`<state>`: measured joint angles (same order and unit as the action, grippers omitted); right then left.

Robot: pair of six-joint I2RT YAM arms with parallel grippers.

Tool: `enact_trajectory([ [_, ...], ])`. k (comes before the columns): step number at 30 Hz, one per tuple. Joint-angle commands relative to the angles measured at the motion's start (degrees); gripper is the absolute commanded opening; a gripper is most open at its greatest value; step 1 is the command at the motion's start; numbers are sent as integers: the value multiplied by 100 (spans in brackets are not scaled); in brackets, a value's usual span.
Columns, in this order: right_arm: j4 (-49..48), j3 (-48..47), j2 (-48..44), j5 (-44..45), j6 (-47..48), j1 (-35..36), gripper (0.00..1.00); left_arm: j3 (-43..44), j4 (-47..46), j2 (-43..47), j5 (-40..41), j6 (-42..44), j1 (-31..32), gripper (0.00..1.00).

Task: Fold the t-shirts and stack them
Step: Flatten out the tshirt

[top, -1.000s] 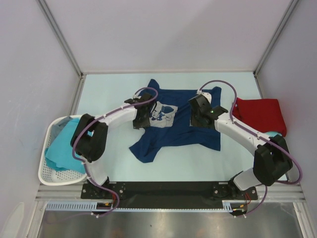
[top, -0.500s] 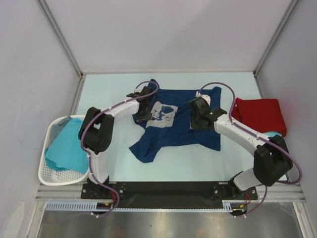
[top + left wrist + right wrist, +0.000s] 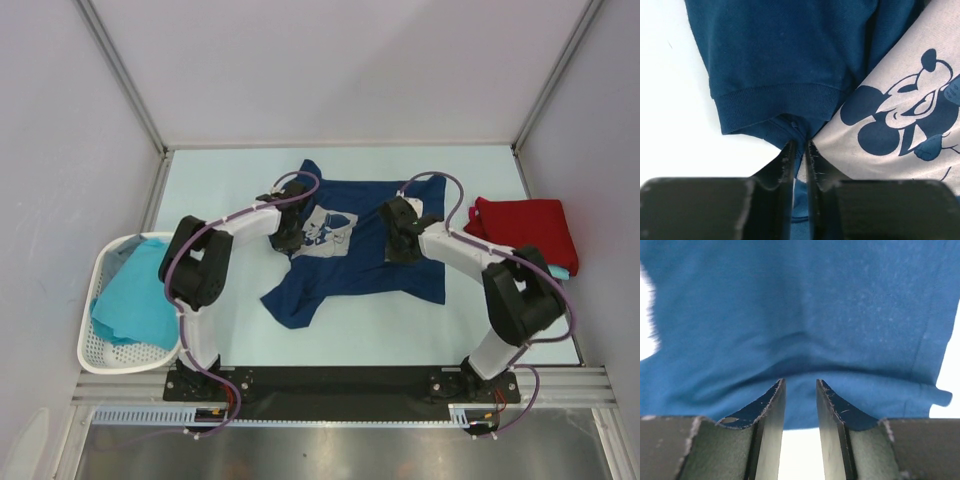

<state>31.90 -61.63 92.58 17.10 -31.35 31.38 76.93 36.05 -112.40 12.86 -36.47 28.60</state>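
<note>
Top view, basket (image 3: 95,352): aqua shirt (image 3: 130,300) is held inside, near left.
Navy shirt (image 3: 350,272): spread mid-table (image 3: 220,190), print up.
Left gripper (image 3: 799,146): clamped on navy shirt beside print.
Right gripper (image 3: 800,384): jaws apart at navy shirt's edge.
Red shirt (image 3: 525,230): laid right.

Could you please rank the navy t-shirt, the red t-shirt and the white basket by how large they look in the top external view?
1. navy t-shirt, spread out
2. white basket
3. red t-shirt, folded
</note>
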Motion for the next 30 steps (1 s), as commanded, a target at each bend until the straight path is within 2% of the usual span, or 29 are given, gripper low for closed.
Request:
enact_trajectory([
  [1, -307, -60, 471, -75, -239, -96, 36, -309, 148, -45, 216, 34, -179, 13],
  [4, -325, -139, 761, -102, -231, -97, 35, -406, 191, -37, 225, 52, -381, 6],
  [9, -299, -280, 1201, -198, -231, -175, 34, -547, 244, 34, 261, 105, -504, 5],
  [15, -202, -359, 1579, -304, -354, -386, 26, -573, 543, 69, 445, 70, -689, 2],
  [18, -219, -341, 1641, -287, -406, -492, 16, -591, 648, 122, 489, 87, -794, 1],
  [19, -211, -333, 1641, -286, -407, -527, 8, -608, 657, 139, 489, 105, -847, 1],
  [21, -202, -306, 1659, -295, -459, -614, 0, -644, 657, 227, 472, 131, -882, 1],
  [30, -88, -34, 1483, -225, -591, -773, 0, -503, 666, 210, 287, 175, -909, 9],
])
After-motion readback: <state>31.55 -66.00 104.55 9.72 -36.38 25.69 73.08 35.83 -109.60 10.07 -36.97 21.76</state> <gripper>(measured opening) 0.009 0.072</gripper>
